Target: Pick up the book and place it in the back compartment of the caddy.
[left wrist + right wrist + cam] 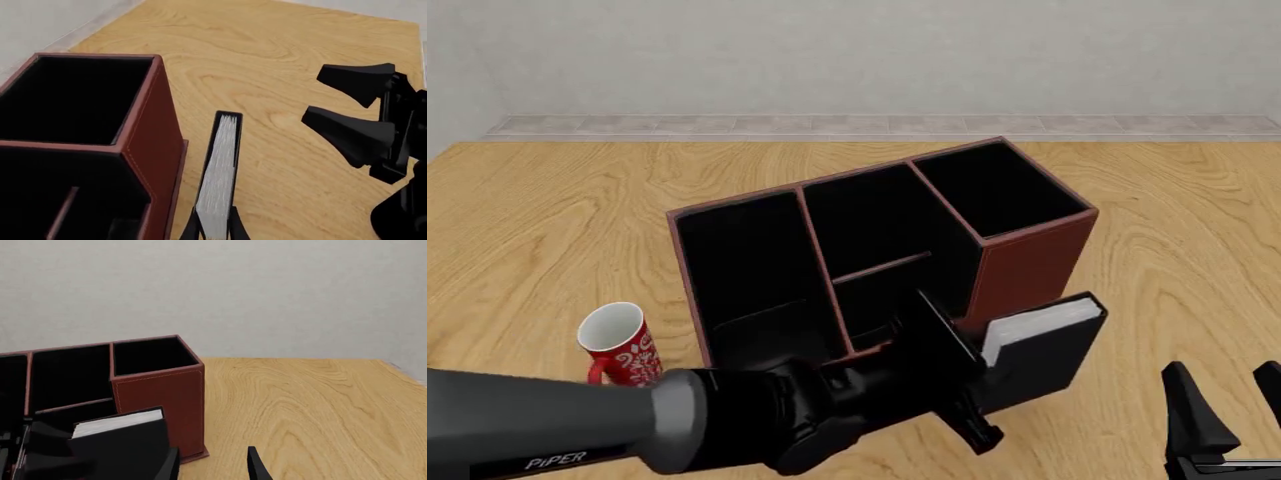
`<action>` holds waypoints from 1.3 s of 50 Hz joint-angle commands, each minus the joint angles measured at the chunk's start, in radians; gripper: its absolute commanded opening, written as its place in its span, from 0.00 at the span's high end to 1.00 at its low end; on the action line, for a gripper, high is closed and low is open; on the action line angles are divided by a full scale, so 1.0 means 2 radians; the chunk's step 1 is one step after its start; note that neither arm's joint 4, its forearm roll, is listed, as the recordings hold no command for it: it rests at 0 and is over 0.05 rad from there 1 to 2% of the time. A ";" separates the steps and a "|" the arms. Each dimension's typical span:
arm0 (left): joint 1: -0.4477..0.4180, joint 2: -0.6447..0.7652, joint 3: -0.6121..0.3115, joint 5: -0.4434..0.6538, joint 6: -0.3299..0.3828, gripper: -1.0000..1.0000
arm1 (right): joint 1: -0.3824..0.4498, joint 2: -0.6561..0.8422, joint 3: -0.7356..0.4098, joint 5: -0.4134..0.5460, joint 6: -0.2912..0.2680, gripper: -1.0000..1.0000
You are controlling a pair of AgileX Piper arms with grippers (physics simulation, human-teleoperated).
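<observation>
Beside caddy [1028,265], left gripper [213,231] clamps book [219,185]; mug [618,343] front-view only; right gripper [1228,405] agape

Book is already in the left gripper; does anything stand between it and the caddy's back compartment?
The left gripper holds the book outside the caddy, beside its tall end cell. That cell's wall and the inner dividers lie between the book and the back compartment, so it probably has to go over them. Nothing else intervenes.

Bright even light, soft faint shadows, sharp, no glare
</observation>
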 commanded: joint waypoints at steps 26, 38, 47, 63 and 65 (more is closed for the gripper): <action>0.016 -0.179 0.045 0.097 0.055 1.00 | 0.000 0.000 0.000 0.000 0.000 0.00; 0.022 -0.224 0.043 0.137 0.060 1.00 | 0.000 0.000 0.001 -0.001 0.000 0.00; 0.039 -0.257 0.046 0.163 0.071 1.00 | 0.000 0.000 -0.001 0.001 0.000 0.00; 0.070 -0.301 0.056 0.193 0.079 1.00 | 0.000 0.000 0.000 0.000 0.000 0.00; 0.074 -0.303 0.056 0.196 0.079 1.00 | 0.000 0.000 -0.001 0.001 0.000 0.00</action>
